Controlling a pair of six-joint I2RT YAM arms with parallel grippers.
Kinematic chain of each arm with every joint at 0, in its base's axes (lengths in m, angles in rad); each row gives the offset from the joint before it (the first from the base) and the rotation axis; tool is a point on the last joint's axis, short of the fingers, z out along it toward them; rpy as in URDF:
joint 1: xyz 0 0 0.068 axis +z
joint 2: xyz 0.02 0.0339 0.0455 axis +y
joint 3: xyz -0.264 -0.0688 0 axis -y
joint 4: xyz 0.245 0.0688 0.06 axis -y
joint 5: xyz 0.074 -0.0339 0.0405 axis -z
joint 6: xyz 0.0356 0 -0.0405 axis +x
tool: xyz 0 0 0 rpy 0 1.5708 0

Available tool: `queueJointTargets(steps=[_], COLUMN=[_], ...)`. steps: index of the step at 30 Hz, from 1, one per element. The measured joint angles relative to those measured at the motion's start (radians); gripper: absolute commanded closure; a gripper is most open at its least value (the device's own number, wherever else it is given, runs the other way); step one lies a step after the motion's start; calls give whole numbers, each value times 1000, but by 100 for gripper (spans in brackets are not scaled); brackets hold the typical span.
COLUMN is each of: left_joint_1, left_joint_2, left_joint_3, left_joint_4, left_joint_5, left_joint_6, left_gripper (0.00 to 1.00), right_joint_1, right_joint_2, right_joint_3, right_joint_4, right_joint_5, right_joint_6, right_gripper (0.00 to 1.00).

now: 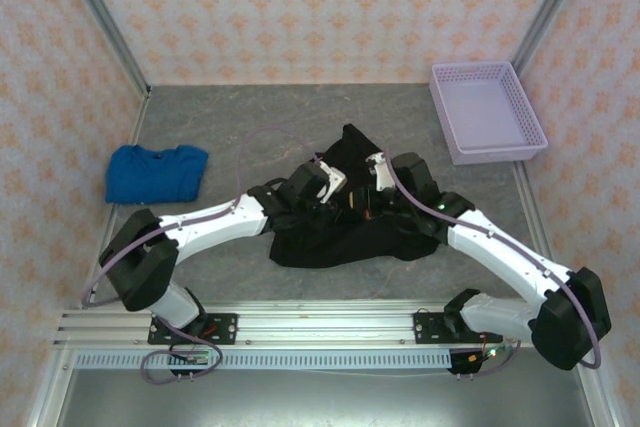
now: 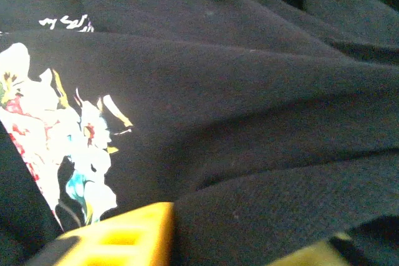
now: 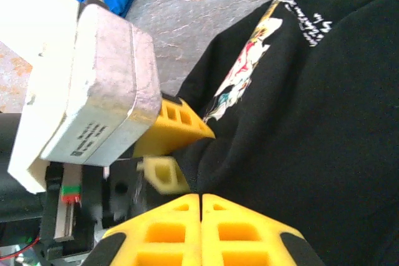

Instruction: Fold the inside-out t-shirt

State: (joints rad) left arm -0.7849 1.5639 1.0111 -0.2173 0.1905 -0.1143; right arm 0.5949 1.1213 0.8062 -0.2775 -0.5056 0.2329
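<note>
The inside-out t-shirt (image 1: 340,232) lies in a crumpled heap on the table (image 1: 230,117), right under both wrists. It bunches up around the fingers of the left hand, and a flowered print (image 2: 68,147) shows just ahead and to the side of the left gripper (image 2: 218,244). The cloth looks soft, light and floppy. It will likely sag and slide rather than hold a shape, so a pinch on one layer at a hem, a shoulder seam or the collar edge should serve better than a grab into the thick of the folds. The left gripper has a ridge of black cloth running across the gap between its yellow fingers (image 2: 118,238). Whether they are pressed onto it or only straddle it, I cannot tell. The right gripper (image 3: 201,207) is clenched, its pads meeting flat — the shirt begins just past its tips, and nothing can be seen caught between them. Both arms reach forward and inward from their bases, forearms angled down, so the two wrists nearly meet over the middle of the heap, the left hand just ahead of the right hand's tips.
</note>
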Motion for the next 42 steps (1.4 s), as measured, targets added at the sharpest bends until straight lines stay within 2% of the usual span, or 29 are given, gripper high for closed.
queueJointTargets(steps=[4,7,10,12,16,21,25,31,36,39,42], left_joint_1=[30,77,113,118,118,127,140,153,158,158,158], left_joint_2=[6,-9,-40,-58,-92,-102,-102,-102,-102,-102,-102], left_joint_3=[77,120,124,124,124,133,135,135,140,146,154], left_joint_4=[-43,-95,-151,-185,-236,-270,-277,-293,-294,-295,-295], left_joint_5=[118,217,296,332,383,416,431,442,458,462,465], left_joint_6=[-88,-190,-282,-325,-384,-418,-432,-436,-436,-436,-436], left_gripper=[100,100,100,100,100,100,100,100,100,100,100], right_joint_1=[14,102,204,257,372,491,494,436,379,368,365], right_joint_2=[-51,-97,-146,-183,-229,-127,0,47,52,93,155], right_joint_3=[9,11,7,-8,-49,-55,-83,-149,-159,-159,-159], right_joint_4=[-105,-159,-159,-143,-104,-6,89,151,168,197,220], right_joint_5=[199,364,452,492,518,480,495,554,609,615,613], right_joint_6=[6,-7,-21,-25,-58,-85,-88,-88,-104,-120,-134], right_gripper=[62,51,44,46,58,67,73,75,72,68,69])
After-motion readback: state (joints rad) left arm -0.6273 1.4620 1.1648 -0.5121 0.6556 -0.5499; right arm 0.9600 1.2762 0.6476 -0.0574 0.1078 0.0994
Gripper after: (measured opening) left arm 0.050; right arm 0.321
